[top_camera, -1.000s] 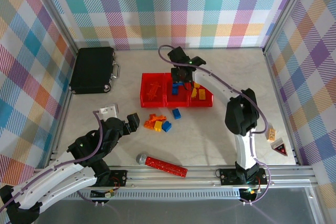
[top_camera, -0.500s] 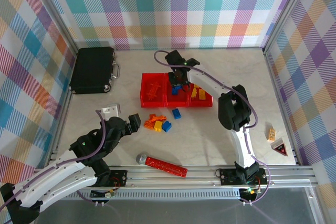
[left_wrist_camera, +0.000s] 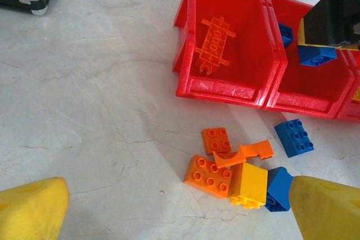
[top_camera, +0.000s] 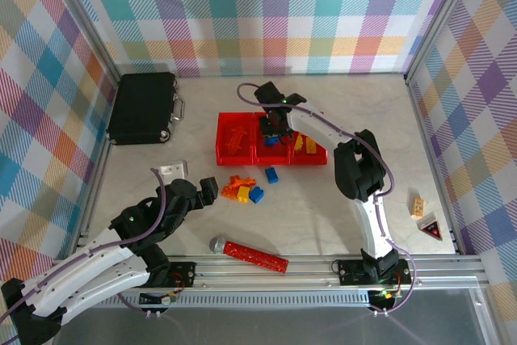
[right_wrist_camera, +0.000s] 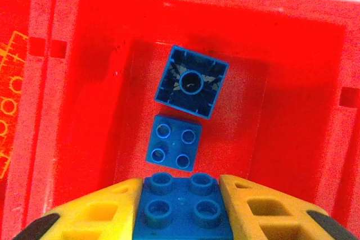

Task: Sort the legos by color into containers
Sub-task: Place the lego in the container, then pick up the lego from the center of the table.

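My right gripper (right_wrist_camera: pixel 181 195) is shut on a blue lego (right_wrist_camera: pixel 181 211) and hangs just above the middle container (right_wrist_camera: pixel 95 82), where two more blue legos (right_wrist_camera: pixel 192 81) lie. The three joined red containers (top_camera: pixel 222 153) stand mid-table. The left one holds a flat orange piece (left_wrist_camera: pixel 215 37), the right one yellow legos (top_camera: pixel 304 144). In front of them lies a loose pile (top_camera: pixel 240 189) of orange (left_wrist_camera: pixel 211 176), yellow (left_wrist_camera: pixel 247 185) and blue (left_wrist_camera: pixel 277 189) legos, with one blue lego (left_wrist_camera: pixel 294 137) apart. My left gripper (left_wrist_camera: pixel 180 217) is open, well above the table and just short of the pile.
A black case (top_camera: pixel 143 107) lies at the back left. A long red studded bar (top_camera: pixel 254 254) with a grey end lies near the front rail. A small orange brick (top_camera: pixel 418 206) and a red triangular piece (top_camera: pixel 431 229) sit at the far right.
My right gripper, still holding the blue lego, has shifted a little left and down over the middle container. The left arm has crept slightly toward the pile.
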`<act>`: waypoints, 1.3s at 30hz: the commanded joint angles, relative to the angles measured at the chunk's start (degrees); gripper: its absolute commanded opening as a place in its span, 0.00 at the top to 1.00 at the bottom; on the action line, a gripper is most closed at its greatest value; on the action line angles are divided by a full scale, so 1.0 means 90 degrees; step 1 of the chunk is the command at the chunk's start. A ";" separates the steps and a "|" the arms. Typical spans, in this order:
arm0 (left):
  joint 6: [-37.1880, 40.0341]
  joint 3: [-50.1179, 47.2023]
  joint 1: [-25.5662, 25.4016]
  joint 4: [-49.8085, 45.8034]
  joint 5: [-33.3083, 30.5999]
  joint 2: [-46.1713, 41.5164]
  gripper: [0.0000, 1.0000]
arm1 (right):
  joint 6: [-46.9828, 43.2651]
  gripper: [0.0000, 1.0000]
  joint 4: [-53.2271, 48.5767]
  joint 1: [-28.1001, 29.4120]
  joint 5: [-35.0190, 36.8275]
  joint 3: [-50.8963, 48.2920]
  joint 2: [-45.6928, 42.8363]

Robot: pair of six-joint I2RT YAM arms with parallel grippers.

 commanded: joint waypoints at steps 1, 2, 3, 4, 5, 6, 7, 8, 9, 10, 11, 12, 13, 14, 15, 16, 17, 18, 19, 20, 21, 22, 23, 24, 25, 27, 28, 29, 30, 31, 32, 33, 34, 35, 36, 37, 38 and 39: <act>-0.0114 0.0165 0.0056 -0.0154 -0.0021 -0.0019 0.00 | -0.0041 0.64 0.0119 0.0035 -0.0135 -0.0063 0.0040; -0.0120 0.0165 0.0053 -0.0156 -0.0020 -0.0019 0.00 | -0.0052 0.63 0.0122 0.0035 -0.0148 -0.0065 0.0032; -0.0139 0.0164 0.0056 -0.0165 -0.0031 -0.0010 0.00 | -0.0061 0.62 0.0119 0.0036 -0.0146 -0.0070 0.0026; -0.0145 0.0165 0.0052 -0.0154 -0.0032 -0.0005 0.00 | -0.0062 0.61 0.0115 0.0035 -0.0155 -0.0072 0.0007; -0.0150 0.0165 0.0056 -0.0161 -0.0022 0.0009 0.00 | -0.0078 0.59 0.0135 0.0036 -0.0170 -0.0094 -0.0024; -0.0157 0.0164 0.0056 -0.0143 -0.0006 0.0027 0.00 | -0.0097 0.55 0.0145 0.0049 -0.0177 -0.0113 -0.0057; -0.0165 0.0165 0.0056 -0.0139 0.0007 0.0040 0.00 | -0.0108 0.51 0.0158 0.0045 -0.0179 -0.0130 -0.0095; -0.0170 0.0165 0.0048 -0.0131 0.0030 0.0063 0.00 | -0.0127 0.49 0.0175 0.0045 -0.0174 -0.0157 -0.0128; -0.0181 0.0174 0.0055 -0.0129 0.0036 0.0077 0.00 | -0.0154 0.47 0.0171 0.0045 -0.0174 -0.0174 -0.0154; -0.0185 0.0180 0.0053 -0.0128 0.0038 0.0095 0.00 | -0.0167 0.47 0.0161 0.0045 -0.0161 -0.0179 -0.0169; -0.0201 0.0185 0.0053 -0.0128 0.0046 0.0111 0.00 | -0.0178 0.46 0.0162 0.0045 -0.0143 -0.0196 -0.0194; -0.0212 0.0185 0.0051 -0.0124 0.0051 0.0124 0.00 | -0.0179 0.45 0.0149 0.0045 -0.0135 -0.0204 -0.0225; -0.0205 0.0193 0.0051 -0.0117 0.0054 0.0122 0.00 | -0.0179 0.45 0.0133 0.0046 -0.0131 -0.0220 -0.0255; -0.0206 0.0199 0.0055 -0.0104 0.0067 0.0131 0.00 | -0.0166 0.45 0.0121 0.0045 -0.0153 -0.0243 -0.0307; -0.0200 0.0205 0.0050 -0.0100 0.0075 0.0137 0.00 | -0.0150 0.45 0.0111 0.0054 -0.0170 -0.0290 -0.0380; -0.0208 0.0204 0.0051 -0.0094 0.0076 0.0145 0.00 | -0.0141 0.44 0.0126 0.0054 -0.0193 -0.0336 -0.0463; -0.0196 0.0209 0.0053 -0.0095 0.0085 0.0145 0.00 | -0.0133 0.44 0.0131 0.0074 -0.0216 -0.0396 -0.0566; -0.0200 0.0204 0.0053 -0.0090 0.0085 0.0142 0.00 | -0.0131 0.43 0.0123 0.0091 -0.0235 -0.0457 -0.0683; -0.0198 0.0204 0.0049 -0.0094 0.0092 0.0147 0.00 | -0.0120 0.42 0.0120 0.0112 -0.0250 -0.0523 -0.0792; -0.0200 0.0199 0.0056 -0.0073 0.0105 0.0141 0.00 | -0.0111 0.41 0.0119 0.0149 -0.0274 -0.0599 -0.0931; -0.0198 0.0190 0.0051 -0.0060 0.0103 0.0146 0.00 | -0.0104 0.40 0.0128 0.0186 -0.0306 -0.0704 -0.1068; -0.0203 0.0187 0.0056 -0.0055 0.0105 0.0143 0.00 | -0.0090 0.39 0.0174 0.0216 -0.0353 -0.0822 -0.1209; -0.0213 0.0175 0.0052 -0.0019 0.0113 0.0150 0.00 | -0.0084 0.38 0.0318 0.0253 -0.0471 -0.1021 -0.1377; -0.0219 0.0165 0.0053 -0.0016 0.0088 0.0156 0.00 | -0.0119 0.37 0.0606 0.0276 -0.0659 -0.1341 -0.1592; -0.0238 0.0154 0.0046 -0.0004 0.0066 0.0165 0.00 | -0.0121 0.35 0.0828 0.0306 -0.0794 -0.1653 -0.1780; -0.0256 0.0145 0.0050 0.0025 0.0042 0.0186 0.00 | -0.0178 0.33 0.1335 0.0354 -0.1087 -0.2308 -0.2168; -0.0263 0.0144 0.0055 0.0033 0.0031 0.0195 0.00 | -0.0206 0.32 0.1486 0.0397 -0.1151 -0.2554 -0.2309; -0.0267 0.0146 0.0051 0.0028 0.0011 0.0213 0.00 | -0.0275 0.31 0.1641 0.0461 -0.1185 -0.2841 -0.2478; -0.0279 0.0144 0.0048 0.0019 -0.0008 0.0215 0.00 | -0.0362 0.29 0.1795 0.0541 -0.1231 -0.3124 -0.2645; -0.0293 0.0146 0.0055 0.0014 -0.0035 0.0215 0.00 | -0.0450 0.29 0.1921 0.0622 -0.1236 -0.3377 -0.2787; -0.0311 0.0146 0.0053 0.0014 -0.0083 0.0210 0.00 | -0.0571 0.28 0.2041 0.0734 -0.1234 -0.3639 -0.2940; -0.0328 0.0131 0.0050 0.0014 -0.0130 0.0205 0.00 | -0.0721 0.28 0.2156 0.0844 -0.1261 -0.3882 -0.3080; -0.0355 0.0119 0.0051 0.0017 -0.0181 0.0191 0.00 | -0.0838 0.28 0.2232 0.0943 -0.1254 -0.4076 -0.3188; -0.0369 0.0107 0.0055 0.0031 -0.0235 0.0179 0.00 | -0.0985 0.28 0.2295 0.1056 -0.1220 -0.4272 -0.3282; -0.0388 0.0094 0.0055 0.0051 -0.0299 0.0159 0.00 | -0.1116 0.28 0.2336 0.1142 -0.1219 -0.4444 -0.3373; -0.0398 0.0078 0.0056 0.0062 -0.0361 0.0146 0.00 | -0.1225 0.28 0.2358 0.1225 -0.1229 -0.4573 -0.3446; -0.0427 0.0077 0.0056 0.0062 -0.0449 0.0128 0.00 | -0.1331 0.28 0.2385 0.1304 -0.1206 -0.4720 -0.3529; -0.0468 0.0077 0.0049 0.0034 -0.0552 0.0110 0.00 | -0.1423 0.27 0.2402 0.1365 -0.1196 -0.4847 -0.3593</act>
